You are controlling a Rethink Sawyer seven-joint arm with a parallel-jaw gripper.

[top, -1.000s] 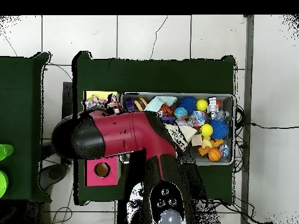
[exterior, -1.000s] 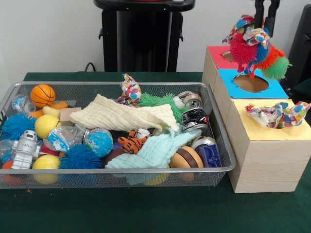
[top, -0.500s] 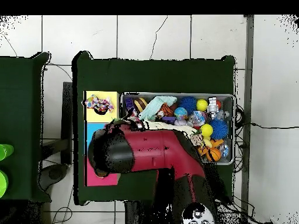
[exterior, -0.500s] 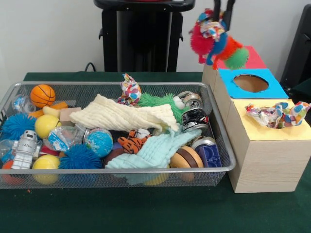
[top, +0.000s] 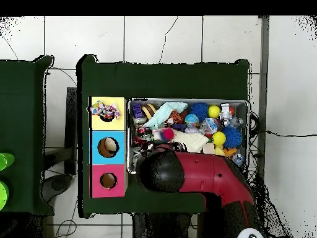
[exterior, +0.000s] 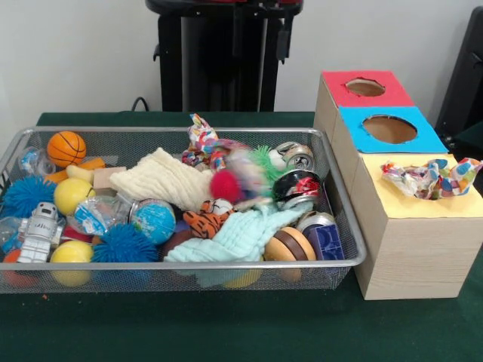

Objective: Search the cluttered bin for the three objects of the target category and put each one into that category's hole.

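A blurred bundle of bright toys, a red spiky ball with patterned fabric and green fringe, sits over the middle of the silver wire-mesh bin, on or just above the cream waffle-weave cloth and beside the crushed drink cans; its smear makes it impossible to tell whether it is resting or in the air. In the front view no part of the robot's hand shows near it. In the overhead view the red and black arm reaches across the near edge of the bin, its rounded black end lying over the bin's rim just beside the red ball; the gripper itself is hidden beneath that end, so I cannot tell whether its jaws are released or clenched, nor whether they touch the bundle. To one side stands the pale wooden box with three coloured tops: the red panel and the blue panel each show an open round hole, while a crumpled multicoloured patterned cloth toy lies across the hole in the yellow panel. Another patterned cloth piece rests at the bin's far rim. Elsewhere in the bin lie a small orange basketball, a white toy robot, a blue spiky ball, a tiger-striped plush and a pale mint cloth.
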